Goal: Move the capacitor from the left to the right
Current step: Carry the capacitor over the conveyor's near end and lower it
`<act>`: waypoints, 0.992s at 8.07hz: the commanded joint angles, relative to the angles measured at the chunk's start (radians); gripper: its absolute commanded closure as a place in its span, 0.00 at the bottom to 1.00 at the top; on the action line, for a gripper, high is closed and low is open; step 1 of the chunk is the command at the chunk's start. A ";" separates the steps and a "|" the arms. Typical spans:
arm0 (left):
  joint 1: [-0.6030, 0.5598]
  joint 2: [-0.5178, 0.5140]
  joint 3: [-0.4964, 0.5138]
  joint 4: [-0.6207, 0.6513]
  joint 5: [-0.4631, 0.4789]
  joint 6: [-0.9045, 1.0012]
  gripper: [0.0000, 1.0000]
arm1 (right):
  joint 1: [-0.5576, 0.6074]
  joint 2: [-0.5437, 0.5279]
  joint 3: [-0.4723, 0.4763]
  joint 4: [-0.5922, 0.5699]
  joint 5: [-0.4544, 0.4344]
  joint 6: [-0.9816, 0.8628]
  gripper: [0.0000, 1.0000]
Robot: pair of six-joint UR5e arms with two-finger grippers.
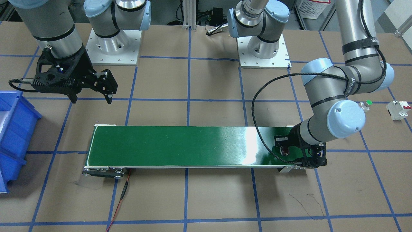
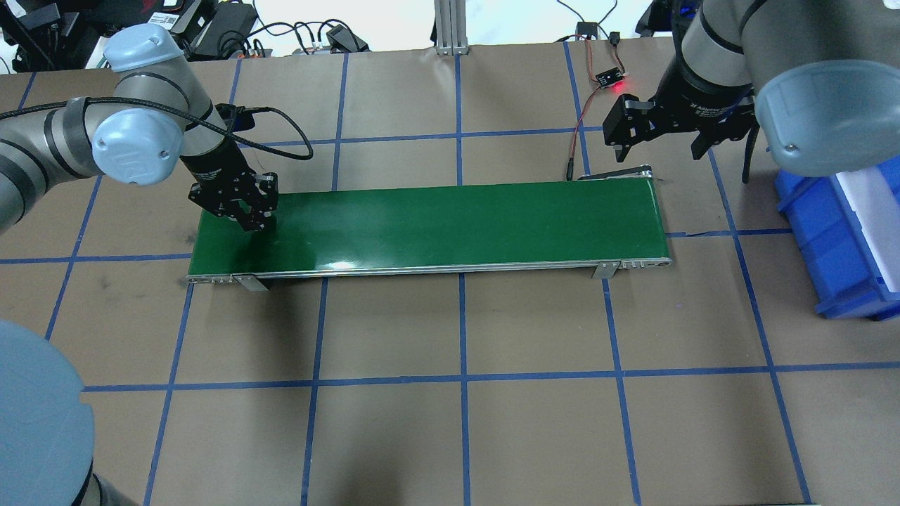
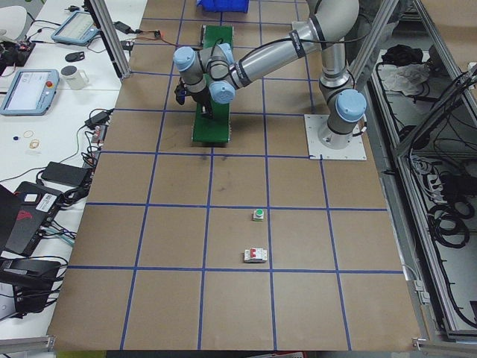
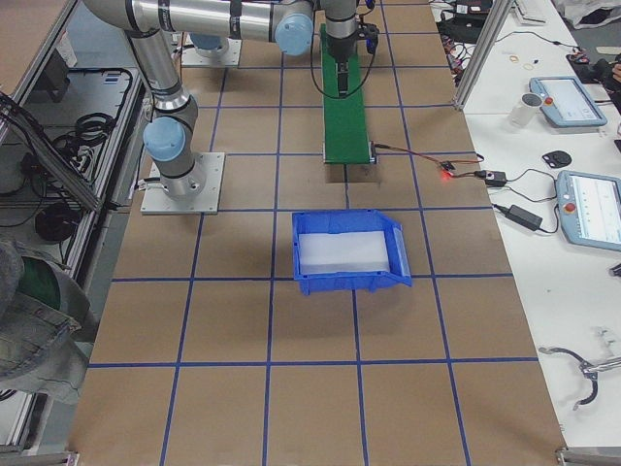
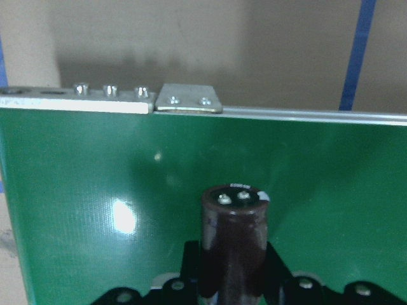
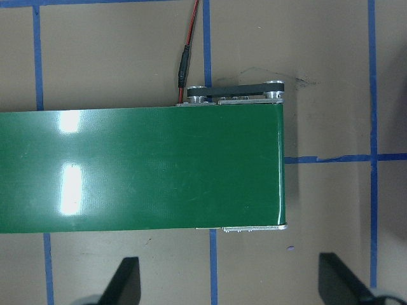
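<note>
The capacitor (image 5: pixel 233 236), a stubby dark brown cylinder with two metal terminals on top, sits between the fingers of my left gripper (image 5: pixel 232 279). That gripper (image 2: pixel 255 216) is shut on it, low over the left end of the green conveyor belt (image 2: pixel 457 218). I cannot tell whether it touches the belt. In the front-facing view the left gripper (image 1: pixel 288 150) is at the belt's right end. My right gripper (image 2: pixel 661 137) is open and empty, above the table just beyond the belt's right end; its fingers (image 6: pixel 124 283) frame the belt end (image 6: pixel 191 171).
A blue bin (image 2: pixel 844 232) with a white liner stands right of the belt. A white circuit breaker (image 1: pixel 399 109) and a green-capped push button (image 1: pixel 366 104) lie on the table at my left. A red wire (image 2: pixel 580 133) runs to the belt's far right corner.
</note>
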 commanded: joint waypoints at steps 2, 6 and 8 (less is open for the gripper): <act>0.000 0.003 -0.006 0.002 -0.003 0.004 0.69 | 0.002 0.000 0.000 0.000 0.000 0.005 0.00; 0.000 -0.011 -0.005 0.005 0.006 0.007 0.57 | 0.002 0.000 0.000 0.000 0.000 0.001 0.00; 0.000 -0.002 0.000 0.006 0.038 0.009 0.02 | 0.000 0.000 0.000 0.000 0.000 0.001 0.00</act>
